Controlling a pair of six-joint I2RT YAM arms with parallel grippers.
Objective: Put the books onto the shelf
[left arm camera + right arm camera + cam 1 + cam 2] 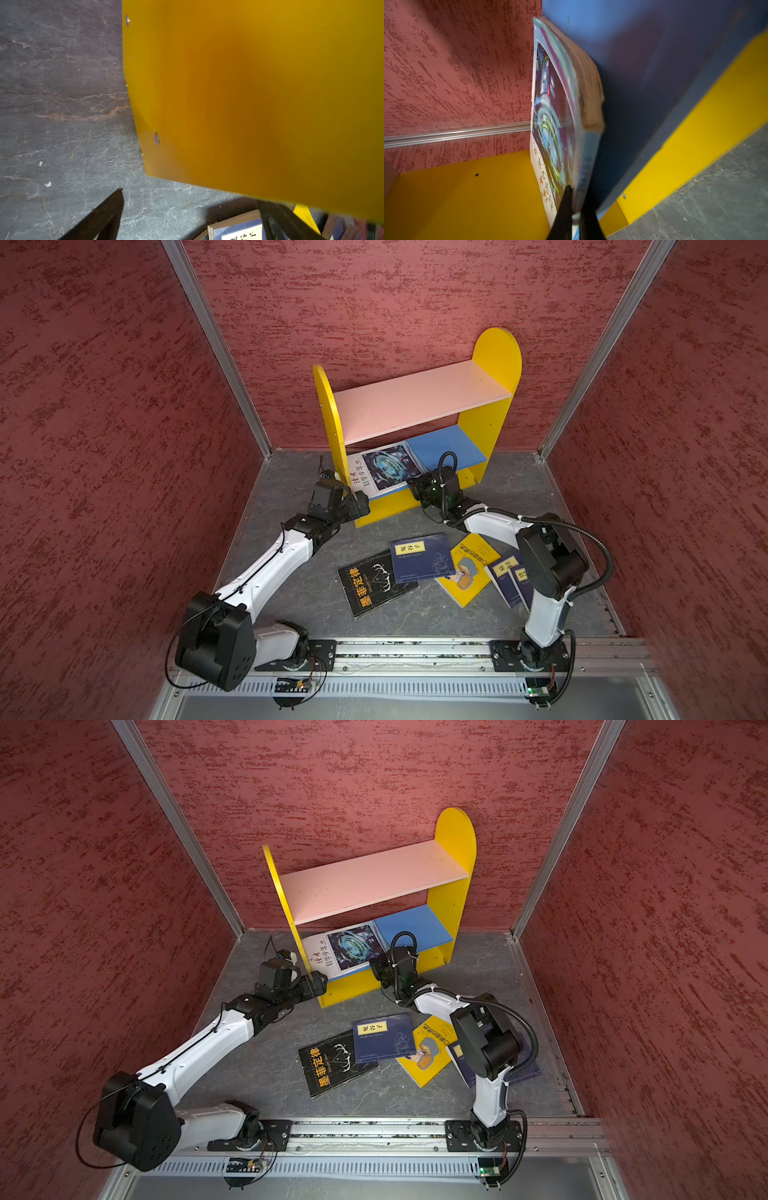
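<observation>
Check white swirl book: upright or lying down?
Lying down, not upright: white swirl book lies cover-up over the blue lower board, right gripper shut on its edge. Fully flat: cannot tell.

1. Grey floor (316,603): shelf (496,360) stands at the back; in front of me lie black book (374,580), navy book (419,558), yellow book (469,572), two navy books (505,574).
2. Blue lower board (449,448): white book (386,468), lying within its front edge.
</observation>
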